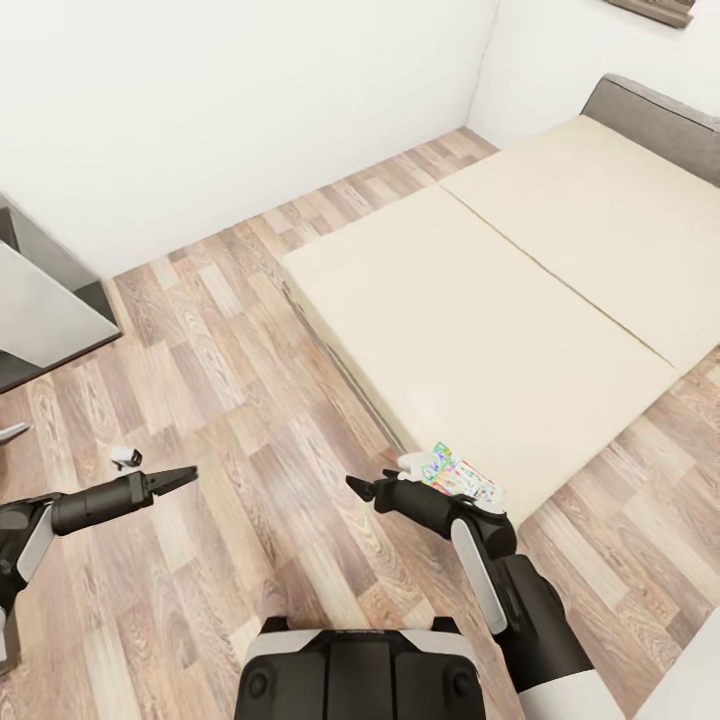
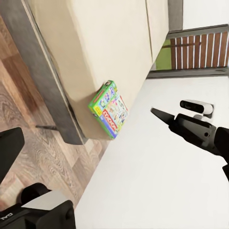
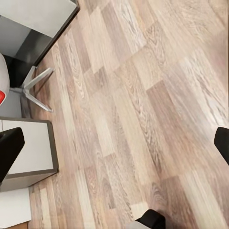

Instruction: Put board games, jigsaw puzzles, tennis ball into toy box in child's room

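Monopoly box (image 1: 458, 473) lay at the bed's (image 1: 560, 300) near corner, right gripper (image 1: 362, 489) beside it, fingers spread wide. Left gripper (image 1: 180, 477) also open, over bare floor (image 1: 230, 400).

Bare wood floor (image 1: 210, 400) lies open between the bed (image 1: 480, 330) and the cabinet (image 1: 50, 310).

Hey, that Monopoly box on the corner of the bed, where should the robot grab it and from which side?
Probably by the edge at the mattress corner. The Monopoly box lies flat on the bed, too thin to pinch from above. Its end by the near corner looks to reach the bed's edge, so the right gripper, nearest it, could come in level from the floor side, one finger over and one under.
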Available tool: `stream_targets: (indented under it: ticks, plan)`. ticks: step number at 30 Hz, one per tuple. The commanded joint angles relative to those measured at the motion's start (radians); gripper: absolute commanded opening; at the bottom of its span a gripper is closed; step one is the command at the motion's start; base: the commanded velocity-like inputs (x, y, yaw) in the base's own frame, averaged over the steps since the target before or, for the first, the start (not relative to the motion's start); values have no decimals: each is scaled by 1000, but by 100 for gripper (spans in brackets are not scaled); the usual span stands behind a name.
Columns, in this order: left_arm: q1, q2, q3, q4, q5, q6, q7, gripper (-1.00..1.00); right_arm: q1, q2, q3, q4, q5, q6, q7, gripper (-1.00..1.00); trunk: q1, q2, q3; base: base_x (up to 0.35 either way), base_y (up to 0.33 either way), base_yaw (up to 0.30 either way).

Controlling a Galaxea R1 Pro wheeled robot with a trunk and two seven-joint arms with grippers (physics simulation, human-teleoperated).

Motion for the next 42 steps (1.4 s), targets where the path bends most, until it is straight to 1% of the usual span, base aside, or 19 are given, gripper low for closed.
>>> stream_targets:
  ticks: [1,13,16,19,23,31,42]
  plan:
    - [0,0,1,0,2,10,-3,100,0,0,-1,-1,-5,7,0,100,1,-1,0,0,51,-154]
    - [0,1,13,0,1,10,-10,100,0,-1,-1,-2,-11,7,2,100,1,-1,18,0,11,-154]
    - [0,2,16,0,0,10,-30,100,0,1,-1,-2,-11,7,2,100,1,-1,22,0,1,-154]
    - [1,4,17,0,-2,9,-64,100,0,1,-1,-1,-11,7,2,100,1,-1,27,0,0,-154]
    - [1,5,18,0,-3,10,-82,100,0,3,-1,-1,-11,7,2,100,1,-1,33,0,0,-154]
    - [1,10,18,0,-2,10,-88,100,0,6,-1,-1,-9,7,0,100,1,-1,44,0,0,-154]
    - [1,16,19,0,-2,10,-88,100,0,4,-1,-1,-9,7,0,100,1,-1,61,0,0,-142]
